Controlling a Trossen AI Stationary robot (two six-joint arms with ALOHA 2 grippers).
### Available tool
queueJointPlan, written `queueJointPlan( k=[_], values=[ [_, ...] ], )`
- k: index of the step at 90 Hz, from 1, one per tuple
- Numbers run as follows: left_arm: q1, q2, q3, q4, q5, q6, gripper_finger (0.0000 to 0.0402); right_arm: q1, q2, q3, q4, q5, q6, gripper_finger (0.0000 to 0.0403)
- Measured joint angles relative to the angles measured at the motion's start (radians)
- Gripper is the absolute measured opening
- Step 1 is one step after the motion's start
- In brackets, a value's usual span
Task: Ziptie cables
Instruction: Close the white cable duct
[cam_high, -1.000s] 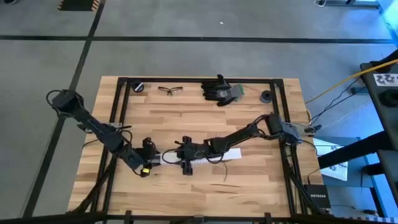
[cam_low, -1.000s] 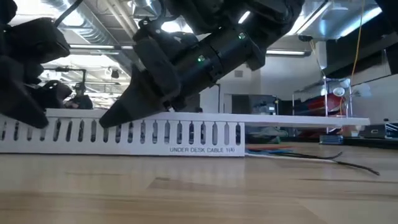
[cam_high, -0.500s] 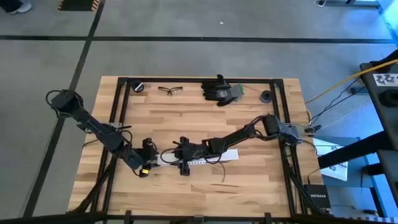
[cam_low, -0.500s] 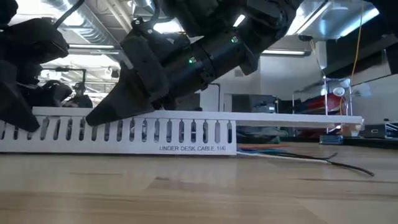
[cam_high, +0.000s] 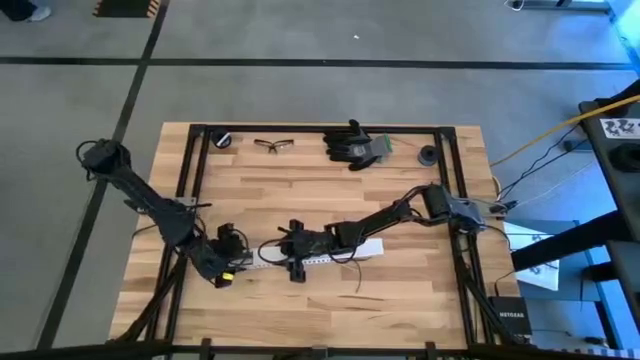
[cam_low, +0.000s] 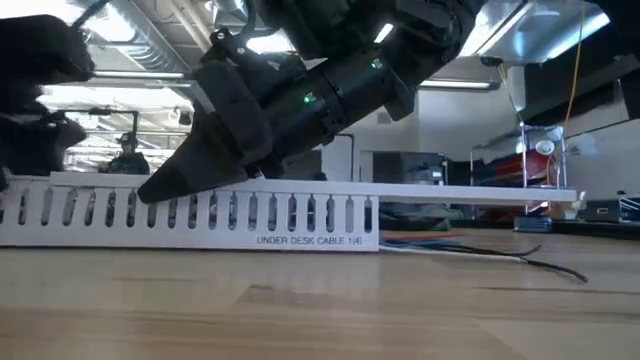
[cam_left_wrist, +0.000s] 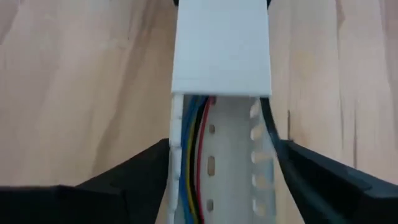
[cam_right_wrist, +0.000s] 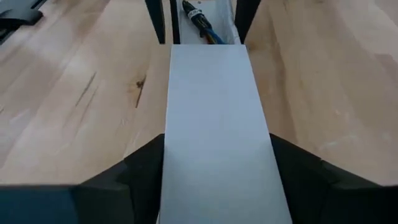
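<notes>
Cover-fitting step: right tool (cam_high: 296, 256) pinches the white cover (cam_right_wrist: 214, 124) over cables (cam_left_wrist: 194, 155); left tool (cam_high: 222, 266) spread astride the channel (cam_left_wrist: 217, 168). Next: press cover home.

The slotted white channel (cam_low: 200, 215) carries dark print low on its side wall reading "UNDER DESK CABLE", followed by characters that look like "1(4)". Beside the worktop (cam_high: 400, 310), a black box (cam_high: 503, 322) bears the white word "NETGEAR".

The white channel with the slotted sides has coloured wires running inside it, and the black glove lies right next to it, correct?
Not quite. The black glove lies at the table's far edge, well away from the white channel; the high view shows this. Coloured wires do run inside it.
</notes>
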Motion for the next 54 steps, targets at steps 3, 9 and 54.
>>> queueJointPlan(
  k=[3, 9, 54],
  values=[
    [-0.02, 0.004, -0.001, 0.005, -0.033, -0.01, 0.0278, 0.0, 0.0, 0.0, -0.001, -0.001, -0.002, 0.0225],
    [-0.052, 0.019, -0.001, 0.027, -0.101, -0.02, 0.0278, 0.0, 0.0, 0.0, -0.005, 0.0, -0.003, 0.0225],
    [-0.096, 0.18, -0.046, 0.222, -0.183, -0.082, 0.0203, 0.001, 0.0, -0.004, 0.01, -0.027, 0.002, 0.0225]
  ],
)
